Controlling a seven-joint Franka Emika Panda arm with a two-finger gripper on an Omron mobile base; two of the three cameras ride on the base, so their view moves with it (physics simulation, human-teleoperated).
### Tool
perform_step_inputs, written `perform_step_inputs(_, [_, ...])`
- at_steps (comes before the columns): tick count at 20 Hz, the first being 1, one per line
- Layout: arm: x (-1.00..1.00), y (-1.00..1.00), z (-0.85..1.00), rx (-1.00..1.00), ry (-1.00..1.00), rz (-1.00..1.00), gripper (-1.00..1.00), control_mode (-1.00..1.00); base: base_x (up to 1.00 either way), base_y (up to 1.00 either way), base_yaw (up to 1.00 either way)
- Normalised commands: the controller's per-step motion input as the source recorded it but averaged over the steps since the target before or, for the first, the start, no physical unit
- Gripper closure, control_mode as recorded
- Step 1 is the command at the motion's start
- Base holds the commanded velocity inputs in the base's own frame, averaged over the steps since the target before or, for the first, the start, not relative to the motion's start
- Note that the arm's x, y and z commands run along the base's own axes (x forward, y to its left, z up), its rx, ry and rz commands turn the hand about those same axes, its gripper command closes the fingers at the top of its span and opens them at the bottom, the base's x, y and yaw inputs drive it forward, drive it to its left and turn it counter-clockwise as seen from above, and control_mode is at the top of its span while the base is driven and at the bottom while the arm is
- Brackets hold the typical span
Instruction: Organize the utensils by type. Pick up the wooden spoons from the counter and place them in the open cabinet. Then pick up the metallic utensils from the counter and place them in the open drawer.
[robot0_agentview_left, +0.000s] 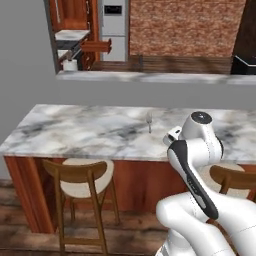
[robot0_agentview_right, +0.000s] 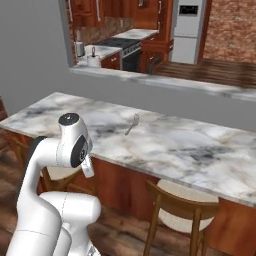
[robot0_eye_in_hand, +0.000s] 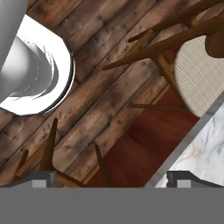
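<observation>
Gripper (robot0_eye_in_hand: 111, 177) first, from the hand view: its two dark finger tips sit at the bottom corners, spread as wide as they go, and nothing is between them. The hand is pointing down past the counter (robot0_eye_in_hand: 205, 151) edge, so we're looking at plank floor (robot0_eye_in_hand: 83, 87) and a stool (robot0_eye_in_hand: 199, 72) with a pale woven seat tucked under the overhang. My read is that the arm is folded back in a carrying pose with the jaws ready for a pick, not yet reaching for anything. I count one stool seat partly visible, with more wooden legs at lower left that I can't assign to a second stool with certainty.

Over to the left base view. The arm (robot0_agentview_left: 197, 150) is bunched up low in front of the counter (robot0_agentview_left: 75, 130), its hand tucked behind the white links. One fork (robot0_agentview_left: 149, 121) lies on the marble, tines toward the back ledge, well apart from the arm. That's the only utensil I can count here, and it's a metallic one, so the drawer step looks like the job in hand. No wooden spoons on this stretch of marble. Two stools stand below, one at left (robot0_agentview_left: 82, 177) and one partly hidden at right (robot0_agentview_left: 232, 177).

Right base view now. Same fork (robot0_agentview_right: 132, 124), lying at a slant mid-counter (robot0_agentview_right: 200, 145), alone. One utensil, one arm (robot0_agentview_right: 70, 145), one stool (robot0_agentview_right: 182, 200) clearly seen at right. The fork lies flat and thin on the marble, so I'd expect it to need a straight-down pinch.
</observation>
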Motion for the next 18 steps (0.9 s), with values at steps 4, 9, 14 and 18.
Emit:
perform_step_inputs(4, [0.0,0.0,0.0,0.0,0.0,0.0,-1.0,1.0,0.46,0.28,-0.28])
perform_step_inputs(9, [0.0,0.0,0.0,0.0,0.0,0.0,-1.0,1.0,0.46,0.3,-0.28])
perform_step_inputs(14, [0.0,0.0,0.0,0.0,0.0,0.0,-1.0,1.0,0.49,0.38,-0.27])
perform_step_inputs(18, [0.0,0.0,0.0,0.0,0.0,0.0,-1.0,1.0,0.57,0.33,-0.25])
